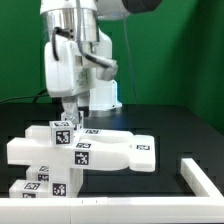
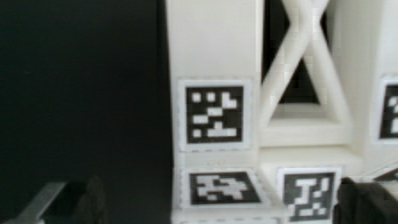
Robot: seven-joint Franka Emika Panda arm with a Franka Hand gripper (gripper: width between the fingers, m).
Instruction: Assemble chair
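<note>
Gripper (image 1: 66, 108) sits spread wide, nothing gripped, directly above the chair (image 1: 85, 152). Chair lies on the black table (image 1: 165, 125), just beside the white border rail (image 1: 205, 180). Wrist view: both fingertips (image 2: 45, 200) flank a tagged post, apart from it.

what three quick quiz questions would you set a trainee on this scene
1. True or false: the claw is shut on a chair piece.
2. What colour is the table? A white, B black, C green.
3. Fill in: the rail lies at the exterior view's ____.
Key: 1 false, its fingers stand wide apart; 2 B; 3 bottom.
</note>
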